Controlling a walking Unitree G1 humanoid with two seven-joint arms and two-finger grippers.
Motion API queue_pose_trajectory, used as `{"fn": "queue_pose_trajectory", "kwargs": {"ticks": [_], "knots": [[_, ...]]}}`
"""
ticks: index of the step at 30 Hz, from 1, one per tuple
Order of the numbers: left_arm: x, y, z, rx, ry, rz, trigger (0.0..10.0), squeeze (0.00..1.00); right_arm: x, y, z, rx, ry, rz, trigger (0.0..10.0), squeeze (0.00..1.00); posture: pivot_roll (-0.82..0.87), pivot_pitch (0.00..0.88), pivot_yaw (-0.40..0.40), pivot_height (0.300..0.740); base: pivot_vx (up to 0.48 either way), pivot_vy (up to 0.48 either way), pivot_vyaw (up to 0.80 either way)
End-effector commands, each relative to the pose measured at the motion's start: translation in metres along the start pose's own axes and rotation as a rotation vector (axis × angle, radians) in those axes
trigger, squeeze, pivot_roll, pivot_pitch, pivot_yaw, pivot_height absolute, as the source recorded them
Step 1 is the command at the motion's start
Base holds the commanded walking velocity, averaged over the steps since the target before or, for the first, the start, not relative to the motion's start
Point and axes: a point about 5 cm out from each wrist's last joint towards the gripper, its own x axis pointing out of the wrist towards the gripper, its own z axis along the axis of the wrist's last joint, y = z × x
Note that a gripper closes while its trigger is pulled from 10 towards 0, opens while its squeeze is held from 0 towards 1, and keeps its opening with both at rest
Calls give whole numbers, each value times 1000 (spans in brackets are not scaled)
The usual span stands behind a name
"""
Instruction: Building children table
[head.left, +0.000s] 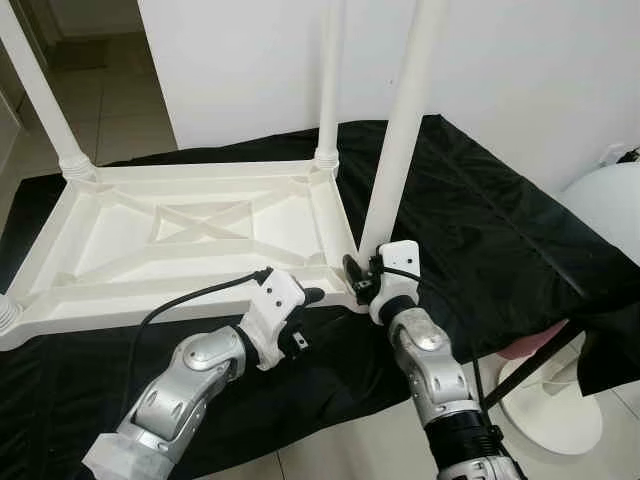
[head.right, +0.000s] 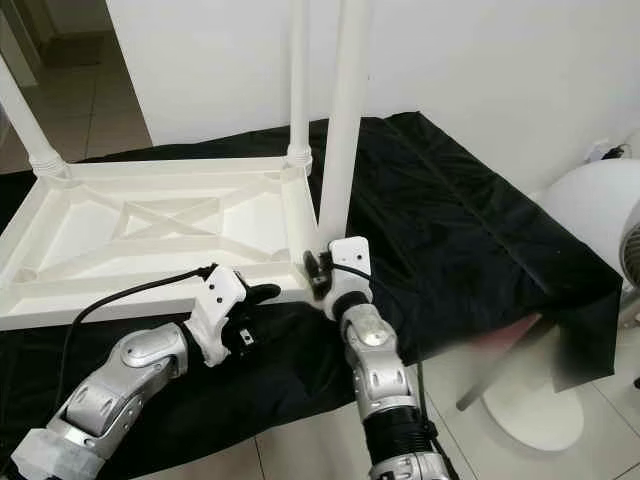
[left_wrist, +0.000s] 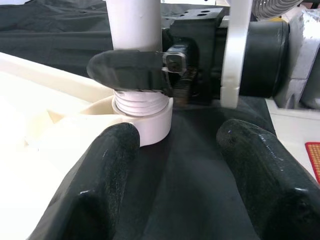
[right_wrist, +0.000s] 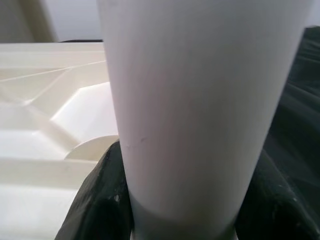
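Here, right end effector (head.left: 358, 277) clamps upright table leg (head.left: 402, 125); left end effector (head.left: 312, 297) open.

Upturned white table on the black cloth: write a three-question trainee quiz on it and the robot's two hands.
1. True or false: the right hand is shut on the near-corner leg of the upturned table.
2. The left hand is: A) shut on a leg, B) open beside the near table corner, C) resting on the floor.
3. Fill in: the table lies on a ____ cloth.

Key:
1. True; the right wrist view shows black fingers on both sides of the leg.
2. B; the left wrist view shows its fingers apart, facing the threaded leg base.
3. Black.
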Motion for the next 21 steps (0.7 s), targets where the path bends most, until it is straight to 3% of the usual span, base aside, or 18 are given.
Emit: {"fn": "queue_pose_trajectory", "kwargs": {"ticks": [1, 8, 9, 11, 12, 20, 21], "knots": [[0, -6, -1, -5, 6, -80, 10000, 0, -4, -3, -5, 64, 34, -122, 10000, 0, -86, 5, 3, 740, 0, 0, 0], [0, -4, 0, -2, 6, -81, 10000, 0, -5, 9, 2, 49, 21, -56, 10000, 0, -89, 13, 1, 740, 0, 0, 0], [0, -3, 0, 2, 6, -74, 10000, 0, -5, 6, 4, 49, 14, -52, 10000, 443, -88, 16, 1, 740, 0, 0, 0], [0, -3, 0, 2, 6, -74, 10000, 0, -5, 6, 4, 49, 14, -52, 10000, 443, -88, 16, 1, 740, 0, 0, 0], [0, -2, 1, 3, 3, -66, 10000, 0, -4, 3, 6, 55, 10, -34, 10000, 1000, -85, 19, 0, 740, 0, 0, 0], [-3, 5, 3, 2, -3, -30, 10000, 0, -3, -11, 16, 12, -20, 43, 10000, 1000, -90, 26, 11, 740, 0, 0, 0], [-2, 6, 4, 4, -7, -26, 10000, 0, -2, -15, 18, 1, -19, 72, 10000, 0, -90, 27, 11, 740, 0, 0, 0]]}}
